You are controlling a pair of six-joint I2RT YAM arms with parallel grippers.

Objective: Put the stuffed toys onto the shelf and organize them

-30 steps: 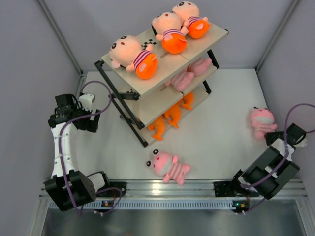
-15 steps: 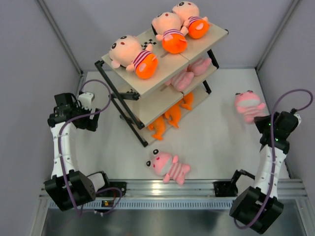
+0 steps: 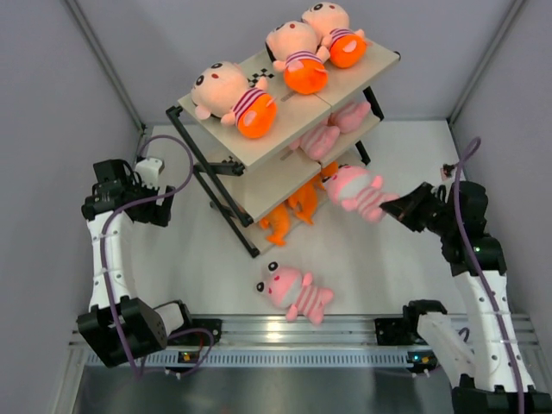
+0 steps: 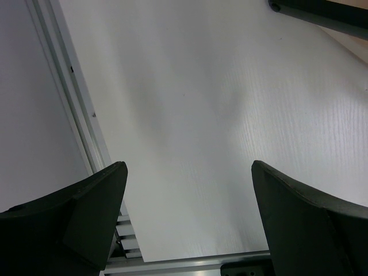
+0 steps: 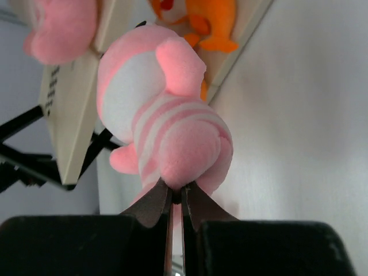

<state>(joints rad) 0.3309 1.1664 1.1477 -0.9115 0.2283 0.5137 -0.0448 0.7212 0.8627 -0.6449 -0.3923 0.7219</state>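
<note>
Right pincer is clenching on the rump of a pink striped animal, jaws all but meeting in the plush. It is holding the toy off the table, close to the end of the shelf by the edge of the middle board. We are unable to tell whether toy and board are touching.

Left pincer is standing released and empty beside the shelf's other end.

We are judging the step in hand to be the delivery of this animal to the middle tier, where two pink companions are lying. The next move is calling for a level push inward under the top board, clearing the black frame, then a release with the toy fully on the board.

Three dolls are occupying the top board and orange creatures the bottom one. A second pink animal is lying on the table near the front rail, so we are rating the task as well advanced but unfinished.

We are finding the table white, matt and flat. Plain grey walls are enclosing it on three sides.
</note>
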